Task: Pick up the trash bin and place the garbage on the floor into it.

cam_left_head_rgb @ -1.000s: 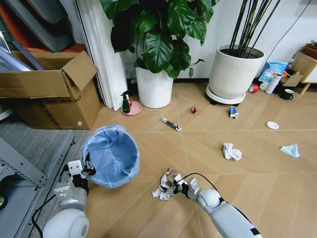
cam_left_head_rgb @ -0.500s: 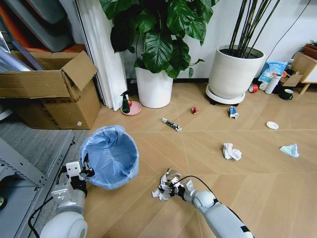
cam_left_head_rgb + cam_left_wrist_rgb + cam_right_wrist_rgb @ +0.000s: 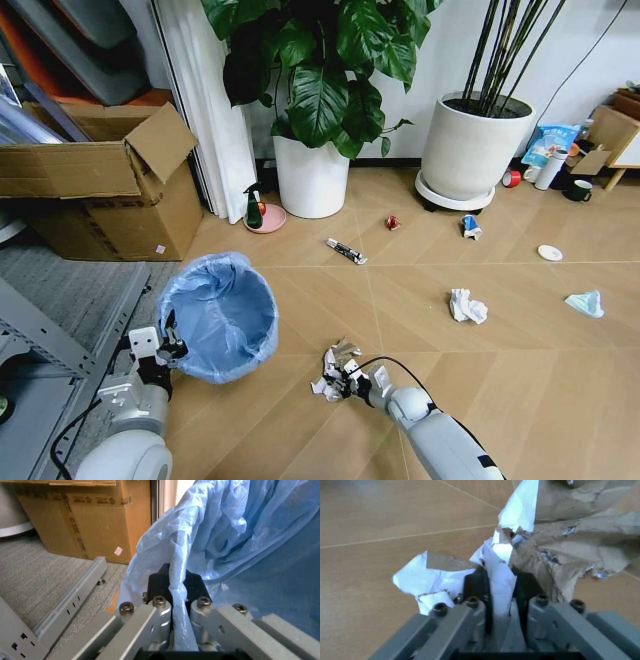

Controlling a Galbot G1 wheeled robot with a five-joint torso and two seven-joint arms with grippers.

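The trash bin [image 3: 222, 315], lined with a crinkly light-blue bag, hangs at the lower left. My left gripper [image 3: 166, 343] is shut on its near rim; the left wrist view shows the bag's edge [image 3: 177, 592] pinched between the black pads. My right gripper [image 3: 345, 378] is shut on a crumpled brown-and-white paper wad [image 3: 335, 368] just above the floor, to the right of the bin; the right wrist view shows the paper [image 3: 502, 570] clamped between the pads. More garbage lies farther right: a white paper wad [image 3: 467, 306], a light-blue face mask [image 3: 586, 303], a white lid [image 3: 550, 253], a tube [image 3: 347, 250].
A cardboard box [image 3: 100, 185] stands at the left beside a metal rail [image 3: 60, 350]. Two white plant pots [image 3: 312, 175] [image 3: 474, 150] stand at the back wall. A small spray bottle on a pink dish [image 3: 256, 210], a red wrapper [image 3: 393, 222] and a blue wrapper [image 3: 471, 226] are nearby.
The right gripper has moved down and closed on the paper wad. The bin has drifted slightly left and toward me with the left gripper.
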